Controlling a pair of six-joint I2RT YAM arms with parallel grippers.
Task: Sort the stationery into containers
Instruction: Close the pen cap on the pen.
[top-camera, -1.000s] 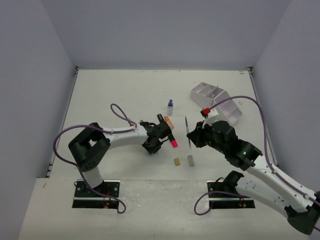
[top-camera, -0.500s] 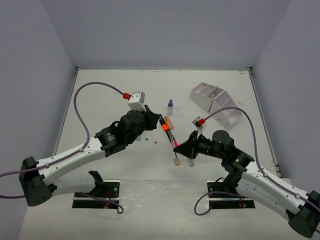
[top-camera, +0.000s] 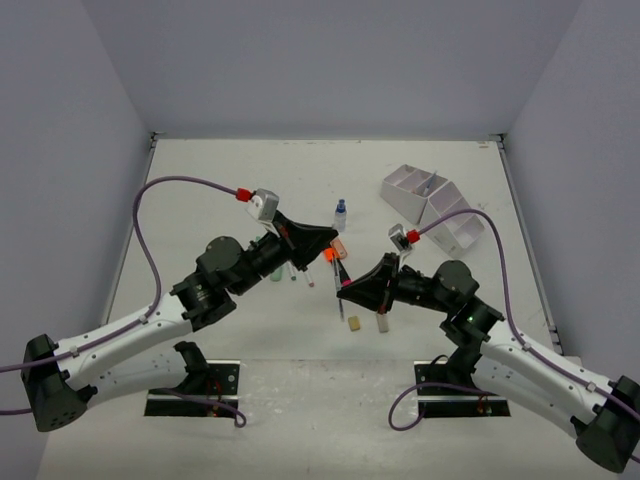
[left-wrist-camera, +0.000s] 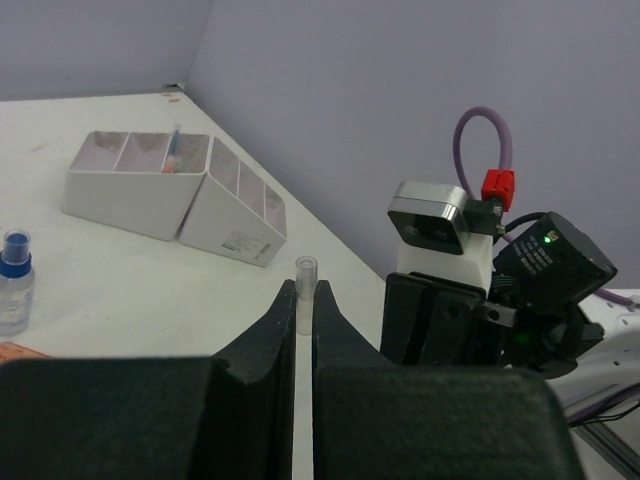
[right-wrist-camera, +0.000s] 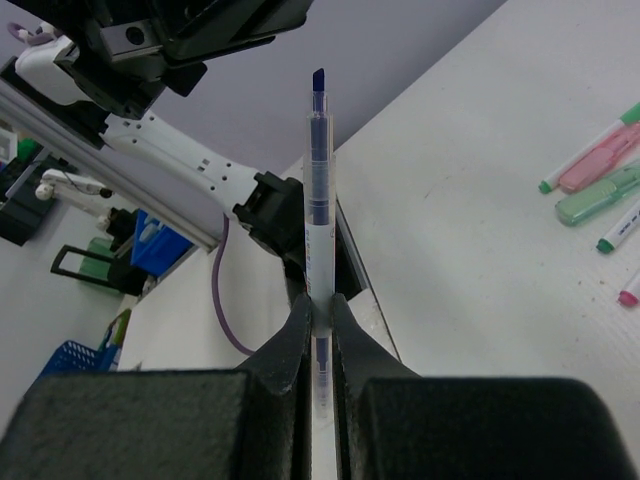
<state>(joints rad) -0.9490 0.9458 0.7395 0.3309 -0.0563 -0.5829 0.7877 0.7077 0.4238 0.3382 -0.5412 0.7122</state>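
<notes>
From overhead, we see the left gripper and right gripper near each other, well apart from the organizer; they could collide. At the left wrist, closed jaws pinch a clear pen cap; at the right wrist, they pinch a blue pen, and either could swivel loose.

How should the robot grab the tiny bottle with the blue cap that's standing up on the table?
Probably around the clear body of the bottle, just under the blue cap. It stands upright with bare table on its left and right, so coming straight down with one finger on each side looks safest. The cap is narrower, so a grip there might slip.
</notes>
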